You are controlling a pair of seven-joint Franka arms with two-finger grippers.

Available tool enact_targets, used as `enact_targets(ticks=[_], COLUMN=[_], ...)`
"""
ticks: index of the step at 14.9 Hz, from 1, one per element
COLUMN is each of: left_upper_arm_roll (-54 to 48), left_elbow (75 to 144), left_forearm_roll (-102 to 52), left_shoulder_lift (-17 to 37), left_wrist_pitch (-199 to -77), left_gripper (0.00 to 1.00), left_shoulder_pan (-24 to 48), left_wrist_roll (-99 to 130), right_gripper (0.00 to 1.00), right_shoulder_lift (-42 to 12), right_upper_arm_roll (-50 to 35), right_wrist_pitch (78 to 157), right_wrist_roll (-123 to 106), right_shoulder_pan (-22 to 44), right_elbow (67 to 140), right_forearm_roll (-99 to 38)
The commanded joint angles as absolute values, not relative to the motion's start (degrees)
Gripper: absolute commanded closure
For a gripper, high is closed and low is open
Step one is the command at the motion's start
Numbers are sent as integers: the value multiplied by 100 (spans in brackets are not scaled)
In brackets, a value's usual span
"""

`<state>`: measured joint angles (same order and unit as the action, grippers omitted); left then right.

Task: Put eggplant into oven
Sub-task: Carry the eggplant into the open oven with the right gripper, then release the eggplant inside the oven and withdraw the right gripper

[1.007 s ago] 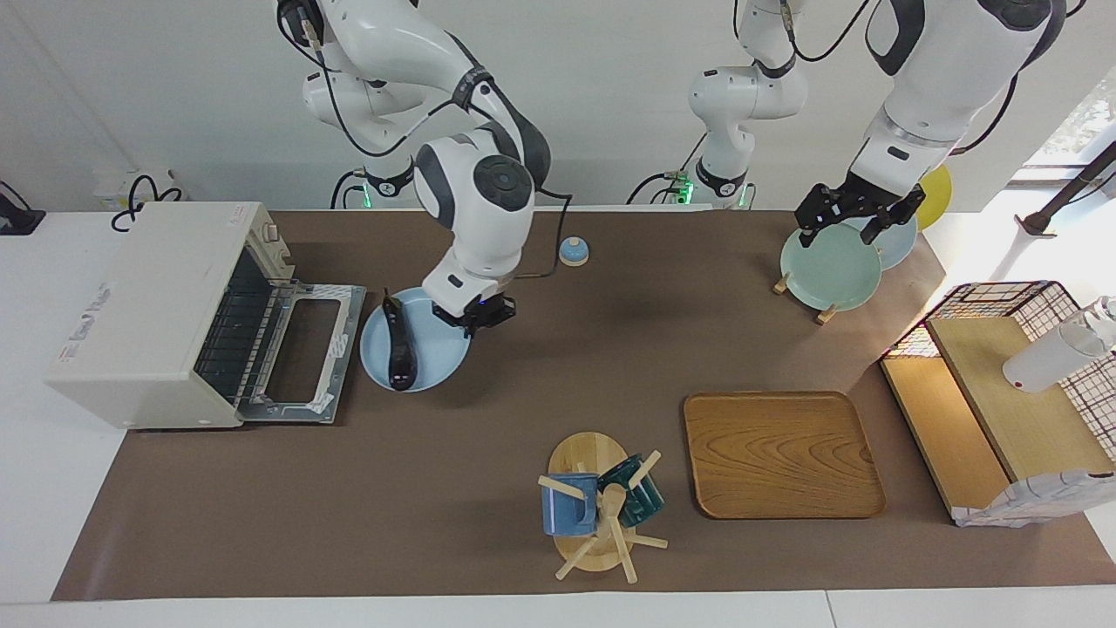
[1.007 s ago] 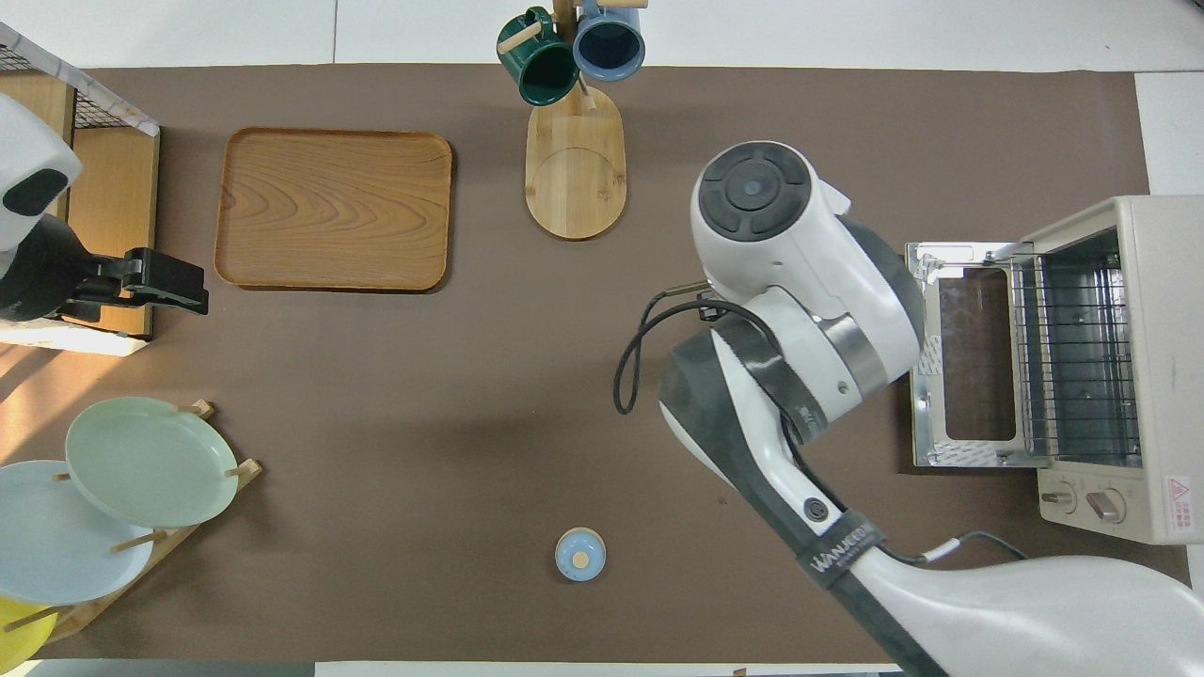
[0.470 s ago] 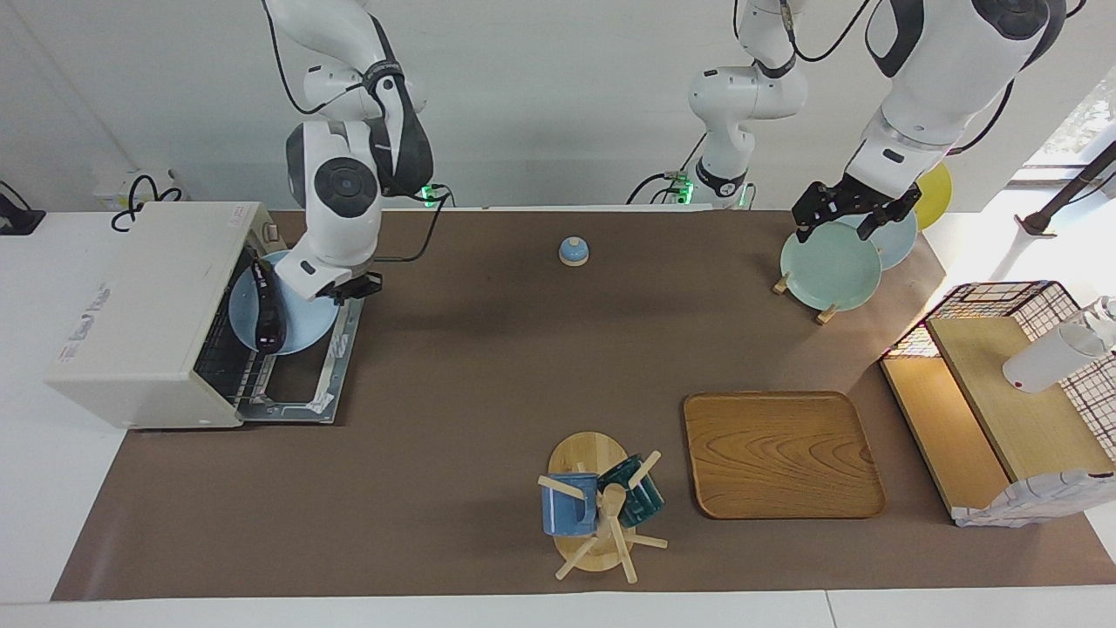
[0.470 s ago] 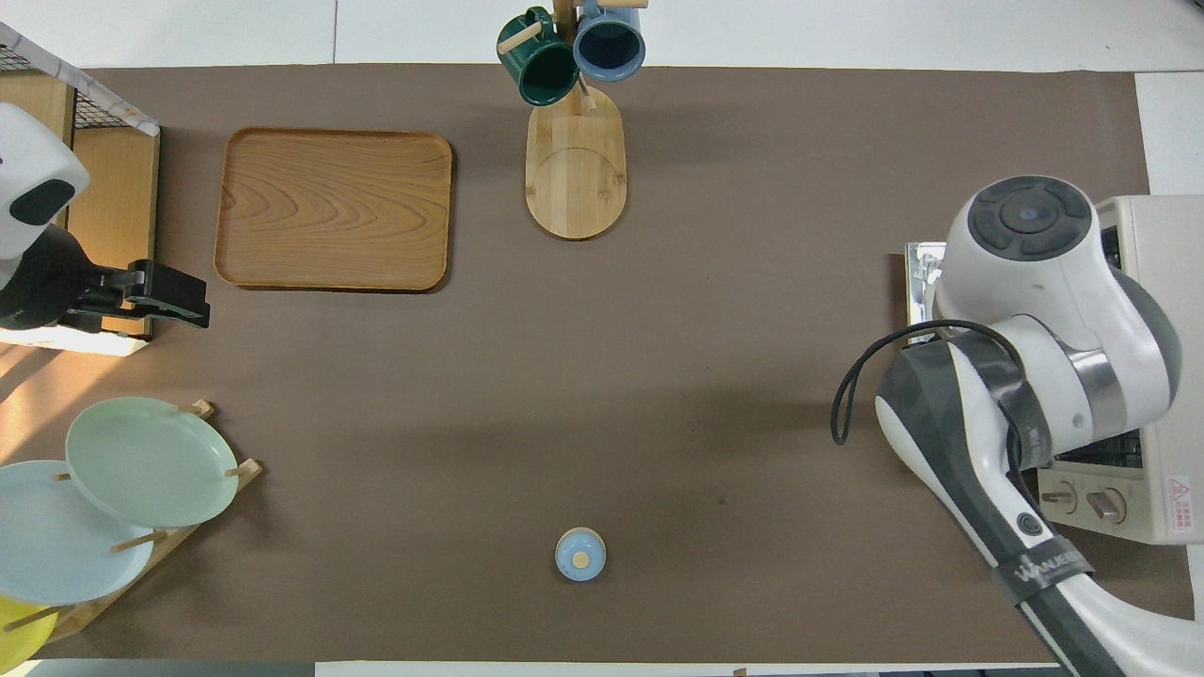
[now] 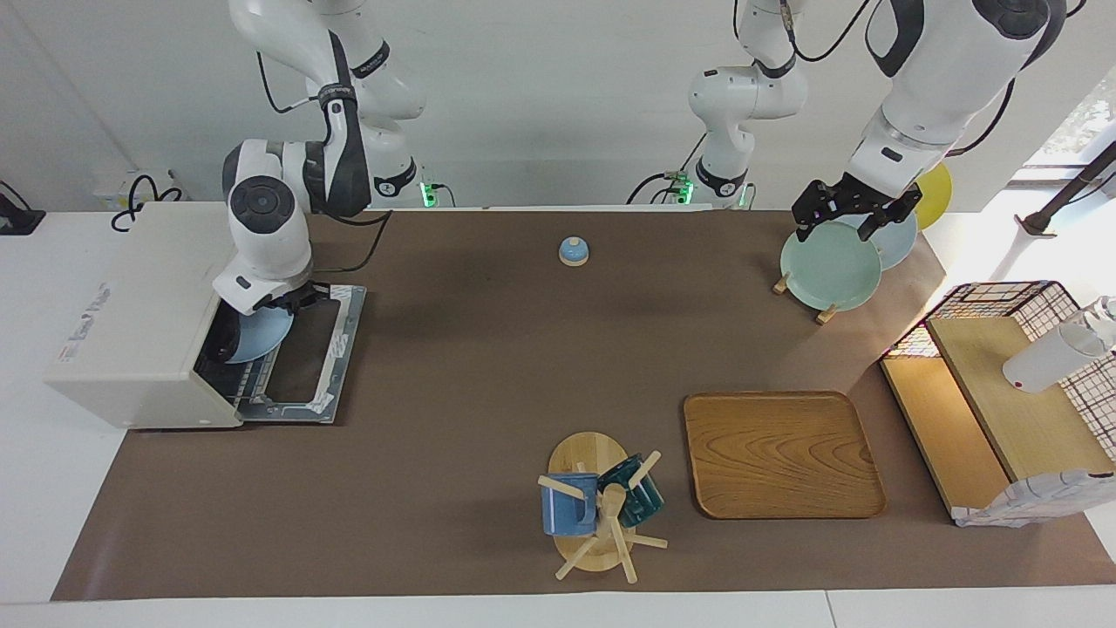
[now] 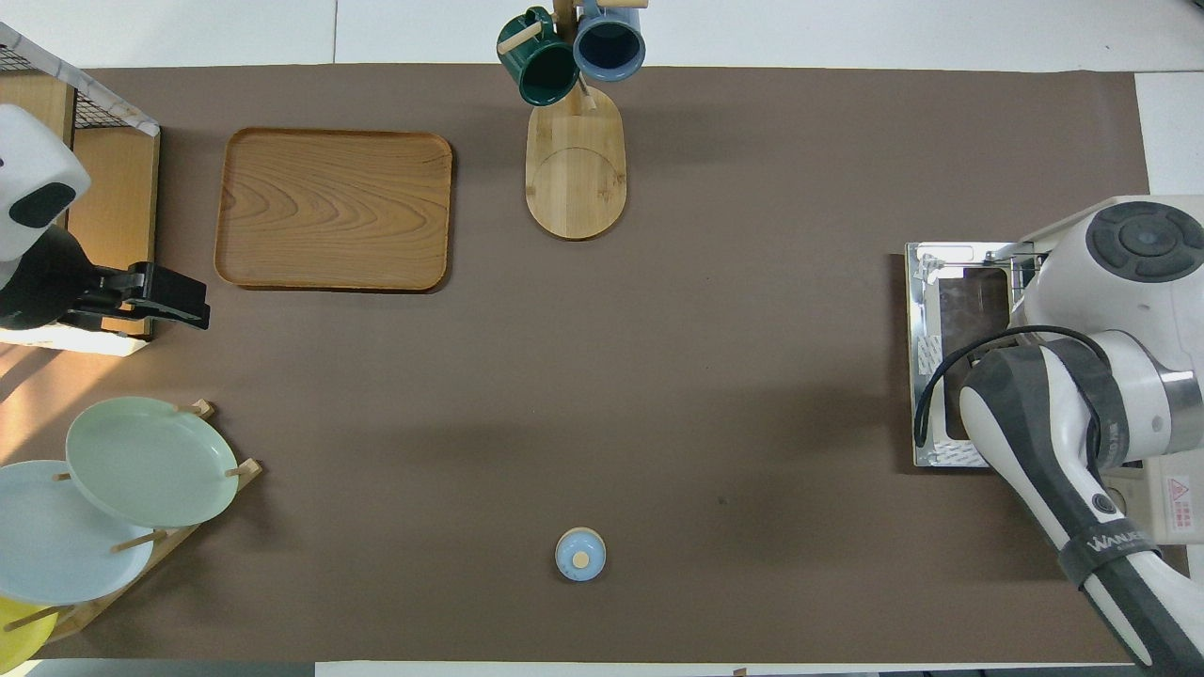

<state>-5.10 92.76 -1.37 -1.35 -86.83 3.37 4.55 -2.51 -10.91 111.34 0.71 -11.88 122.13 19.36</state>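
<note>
The off-white oven point(image 5: 139, 305) stands at the right arm's end of the table, its door point(image 5: 305, 349) folded down flat. My right gripper point(image 5: 288, 303) is at the oven's mouth, shut on the rim of a light blue plate point(image 5: 260, 336) that sits mostly inside the cavity. The eggplant is hidden inside the oven's dark opening. In the overhead view my right arm covers most of the oven point(image 6: 1171, 498) and hides the gripper and plate; only the open door point(image 6: 950, 367) shows. My left gripper point(image 5: 837, 228) waits open over the plate rack.
A small blue bell point(image 5: 573, 251) sits near the robots. A mug tree point(image 5: 597, 506) with two mugs and a wooden tray point(image 5: 780, 453) lie farther out. A rack with a green plate point(image 5: 830, 266) and a wire-basket shelf point(image 5: 1003, 384) stand at the left arm's end.
My right gripper carried the blue plate with the eggplant from the table, over the open door and into the oven. The eggplant has gone out of sight. The left arm barely moved.
</note>
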Motion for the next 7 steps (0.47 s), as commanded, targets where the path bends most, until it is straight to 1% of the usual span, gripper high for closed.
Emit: enact_targets(ticks=[1, 2, 4, 6, 7], left_upper_arm_roll=[-563, -563, -563, -563, -563], left_elbow=[9220, 9211, 9211, 9220, 9220], left_forearm_roll=[-114, -114, -114, -114, -114], left_shoulder_lift=[-167, -167, -211, -220, -220], left_wrist_pitch=[-8587, -8570, -8543, -8534, -8517], left_gripper=[0, 0, 0, 0, 0], left_shoulder_pan=[316, 316, 246, 237, 229], left_wrist_roll=[422, 422, 413, 413, 413], right_gripper=[100, 100, 79, 67, 54], right_shoulder_lift=[0, 0, -9, -26, -26], right_upper_arm_roll=[-1186, -1178, -1178, -1186, -1195], right_wrist_pitch=[11426, 11434, 11435, 11339, 11190], right_wrist_roll=[-9, -9, -52, -44, -61], right_shoulder_pan=[-1274, -1274, -1283, -1257, -1205], right_elbow=[12577, 12577, 12551, 12411, 12288], right_forearm_roll=[2013, 2013, 2013, 1995, 1952])
